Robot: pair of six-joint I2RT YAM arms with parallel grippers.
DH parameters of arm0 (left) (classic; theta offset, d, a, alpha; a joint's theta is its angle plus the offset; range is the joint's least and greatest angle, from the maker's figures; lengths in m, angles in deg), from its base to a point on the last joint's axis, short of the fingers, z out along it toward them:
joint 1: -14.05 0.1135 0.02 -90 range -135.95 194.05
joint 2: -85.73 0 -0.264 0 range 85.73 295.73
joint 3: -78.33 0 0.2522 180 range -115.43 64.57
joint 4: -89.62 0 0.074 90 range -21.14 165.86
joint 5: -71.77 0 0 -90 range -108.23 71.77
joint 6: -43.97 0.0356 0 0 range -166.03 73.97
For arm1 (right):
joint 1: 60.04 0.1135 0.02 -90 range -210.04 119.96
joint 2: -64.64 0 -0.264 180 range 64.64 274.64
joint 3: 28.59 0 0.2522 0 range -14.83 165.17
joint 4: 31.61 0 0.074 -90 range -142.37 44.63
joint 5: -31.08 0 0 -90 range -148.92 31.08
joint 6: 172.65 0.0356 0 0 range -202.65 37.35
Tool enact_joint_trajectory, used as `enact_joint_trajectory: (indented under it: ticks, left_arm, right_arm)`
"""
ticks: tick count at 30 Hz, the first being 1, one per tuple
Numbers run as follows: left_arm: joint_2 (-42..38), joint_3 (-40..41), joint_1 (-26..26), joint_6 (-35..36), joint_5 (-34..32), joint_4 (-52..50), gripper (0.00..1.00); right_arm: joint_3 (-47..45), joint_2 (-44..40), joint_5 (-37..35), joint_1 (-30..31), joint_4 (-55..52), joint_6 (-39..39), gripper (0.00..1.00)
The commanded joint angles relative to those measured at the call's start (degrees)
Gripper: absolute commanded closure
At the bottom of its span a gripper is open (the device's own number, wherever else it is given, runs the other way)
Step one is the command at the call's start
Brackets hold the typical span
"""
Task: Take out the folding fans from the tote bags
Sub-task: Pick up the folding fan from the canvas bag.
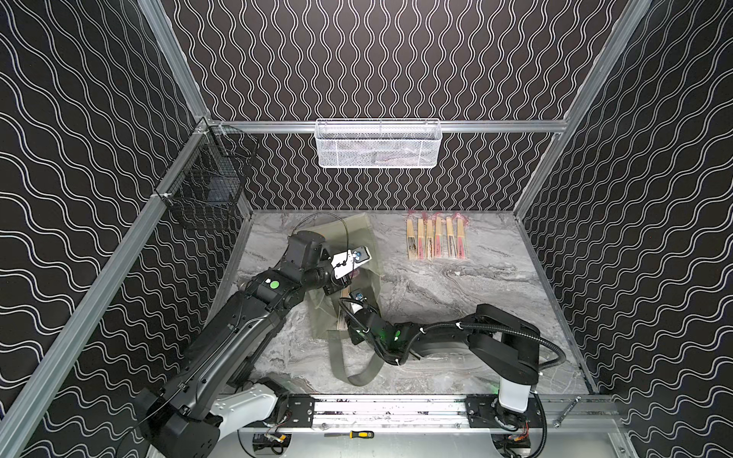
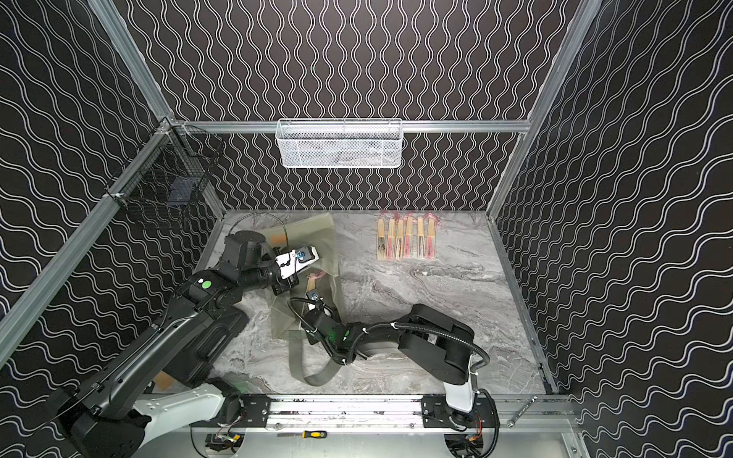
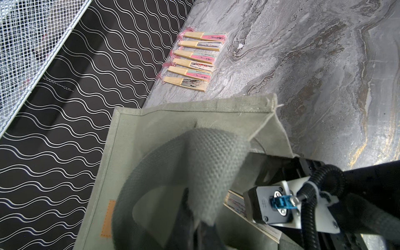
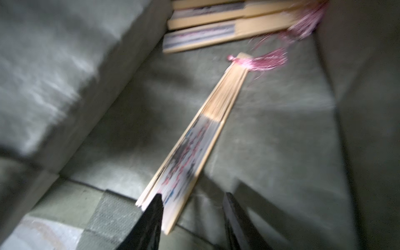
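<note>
The soft grey-green fabric tote bag [image 1: 367, 238] [image 2: 317, 230] lies left of centre on the grey marbled desk [image 1: 456, 301] in both top views. The left gripper [image 3: 195, 232] is clamped on its woven strap handle [image 3: 194, 162]. The right gripper [image 4: 192, 216] is inside, jaws apart, one fingertip [image 4: 154, 207] at the end of a closed light-wood folding fan [image 4: 194, 151]. Six more fans [image 1: 436, 240] lie in a row at upper right of centre.

Black wavy-lined walls [image 1: 396, 59] enclose a grey marble tabletop [image 1: 456, 317].

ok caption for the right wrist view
Inside the tote bag, open right fingers over one folding fan; more fans behind.
</note>
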Motion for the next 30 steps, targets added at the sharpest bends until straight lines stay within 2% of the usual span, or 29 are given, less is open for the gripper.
enact_joint_trajectory:
  ticks: [1, 11, 18, 30]
  left_arm:
    - [0.1, -0.6, 0.0, -1.2, 0.4, 2.3, 1.0]
    - [0.4, -0.6, -0.1, -1.3, 0.6, 2.3, 1.0]
    - [0.6, -0.8, -0.1, -1.5, 0.7, 2.1, 1.0]
    - [0.9, -0.9, 0.0, -1.6, 0.7, 2.0, 1.0]
  right_arm:
    - [1.8, 1.6, 2.3, -1.8, 3.2, 4.2, 0.5]
    - [4.2, 5.1, 15.0, -9.4, 5.8, 17.4, 0.46]
    - [8.5, 9.0, 17.8, -10.9, 1.8, 20.6, 0.45]
    - [13.8, 13.1, 23.4, -11.1, -2.2, 21.2, 0.47]
